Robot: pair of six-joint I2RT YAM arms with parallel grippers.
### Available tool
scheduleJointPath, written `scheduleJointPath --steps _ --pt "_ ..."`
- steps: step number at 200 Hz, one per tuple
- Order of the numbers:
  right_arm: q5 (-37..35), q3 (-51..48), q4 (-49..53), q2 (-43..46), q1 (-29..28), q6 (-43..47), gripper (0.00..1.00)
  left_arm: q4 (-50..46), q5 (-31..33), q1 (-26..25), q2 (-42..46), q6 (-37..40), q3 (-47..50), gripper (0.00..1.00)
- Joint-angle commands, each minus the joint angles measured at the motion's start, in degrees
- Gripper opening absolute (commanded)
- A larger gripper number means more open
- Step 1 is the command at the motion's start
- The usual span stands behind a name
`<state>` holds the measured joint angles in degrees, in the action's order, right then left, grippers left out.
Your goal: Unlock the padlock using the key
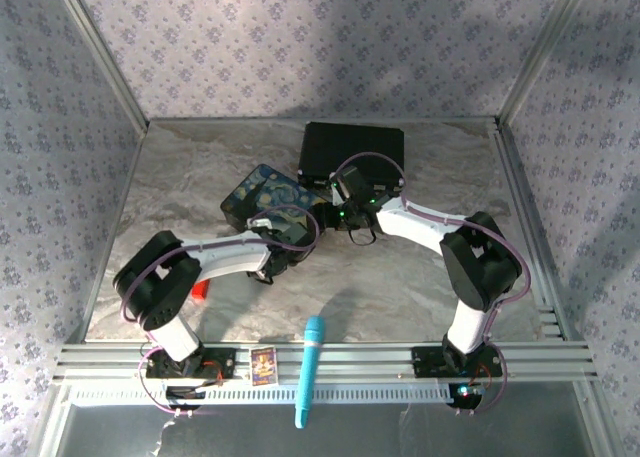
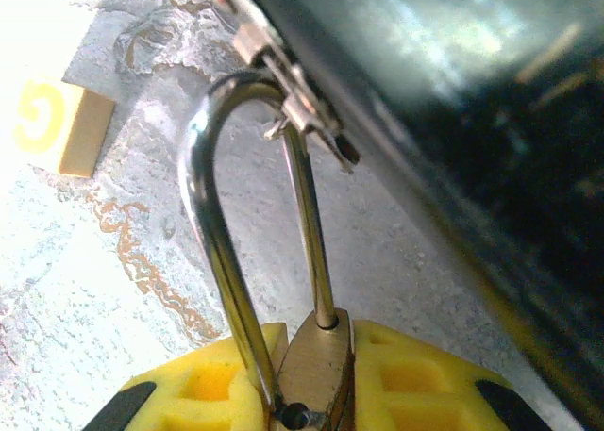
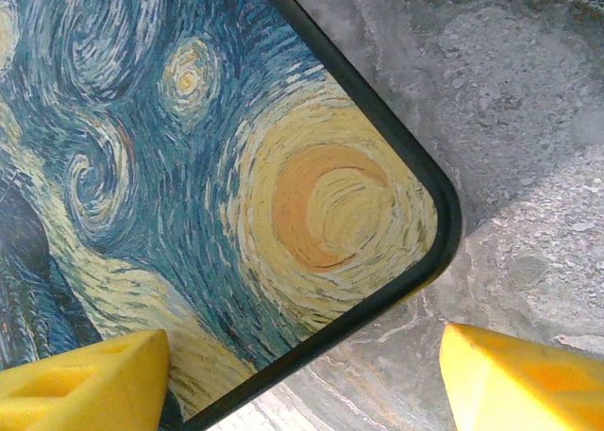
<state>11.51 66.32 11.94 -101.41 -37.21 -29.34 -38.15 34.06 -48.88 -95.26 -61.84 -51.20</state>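
The left gripper (image 2: 317, 386) is clamped on the padlock (image 2: 316, 354), its yellow fingers (image 2: 212, 389) pinching the brass body from both sides. The shackle (image 2: 209, 214) loops through the hasp (image 2: 294, 103) of the painted box (image 3: 189, 167), near the middle of the tabletop (image 1: 400, 277). One leg of it looks to be out of the body, though I can't be sure. The right gripper (image 3: 304, 346) hangs spread wide over a corner of the box's lid. A small yellow block (image 2: 71, 124) lies apart on the marble.

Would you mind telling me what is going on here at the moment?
The left claw is shut on the small brass padlock, whose silvery shackle hooks through a metal latch. The right claw hangs open over a corner of the blue-and-yellow painted box.
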Motion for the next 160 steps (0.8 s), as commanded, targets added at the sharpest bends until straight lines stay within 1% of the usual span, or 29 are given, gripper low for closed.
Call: scheduleJointPath --steps 1,11,20,31,43,55,73,79,88,100,118,160 --pt "-4.8 -0.6 6.1 -3.6 1.1 0.9 0.76 -13.9 0.2 1.9 -2.0 1.7 4.8 0.17" --pt "-5.3 -0.2 6.7 -3.7 1.2 1.3 0.76 -13.8 1.0 1.7 -1.8 1.3 5.1 0.16" --pt "-5.4 0.0 6.6 -3.9 1.4 1.4 0.76 -14.0 2.2 1.3 -3.4 0.7 4.6 0.16" --pt "-5.1 -0.1 6.1 -4.1 1.5 1.4 0.76 -15.7 4.6 -0.8 -6.8 -1.6 2.8 0.15" --pt "-4.3 -0.2 5.5 -4.4 1.7 1.3 0.76 -16.7 5.7 -2.8 -10.6 -4.0 1.4 0.17" --pt "-3.7 -0.4 4.9 -4.7 1.9 1.2 0.76 -16.2 6.9 -5.1 -12.6 -6.2 1.2 0.18" --pt "-3.0 -0.6 4.1 -5.2 2.0 0.9 0.76 -15.7 8.2 -6.7 -14.7 -7.6 0.6 0.19" --pt "-2.8 -0.6 3.8 -5.4 2.1 0.8 0.76 -17.4 9.3 -7.1 -14.9 -8.6 -0.2 0.2" --pt "-2.4 -0.4 3.4 -5.8 2.1 0.7 0.76 -19.4 10.7 -7.9 -14.6 -9.9 -0.8 0.24" --pt "-1.7 -0.4 2.9 -6.3 2.3 0.4 0.76 -19.1 10.4 -8.4 -13.8 -9.8 -0.3 0.28" --pt "-1.0 -0.3 2.3 -6.7 2.6 0.2 0.76 -17.3 9.4 -8.9 -13.4 -9.1 1.0 0.29" --pt "-0.6 0.4 2.5 -6.4 2.8 0.3 0.76 -14.9 9.3 -10.4 -11.0 -6.1 1.2 0.34"
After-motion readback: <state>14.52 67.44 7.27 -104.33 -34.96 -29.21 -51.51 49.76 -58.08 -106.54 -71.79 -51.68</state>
